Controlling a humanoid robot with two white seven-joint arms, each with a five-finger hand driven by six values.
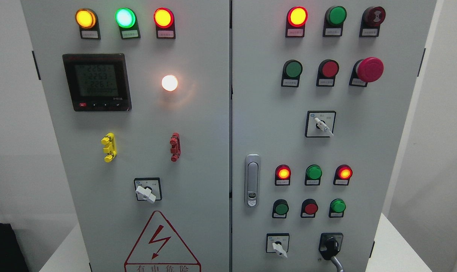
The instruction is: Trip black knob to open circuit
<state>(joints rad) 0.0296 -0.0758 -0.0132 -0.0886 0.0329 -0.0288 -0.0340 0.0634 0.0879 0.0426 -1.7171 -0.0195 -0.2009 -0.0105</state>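
Hands: neither robot hand shows, so finger state cannot be told.
Black knob (331,244): lower right of the right door, near the bottom edge, its lever pointing down and right.
Neighbour: white switch (278,246) just left of it, apart.
Above: green button (337,206), then lit red lamp (344,173).
Door edge: bare grey panel right of the knob.
Far left: door handle (252,180) by the centre seam.

Plain white walls (9,124); white table (392,245); dark object (2,245), possibly bag, lower left.
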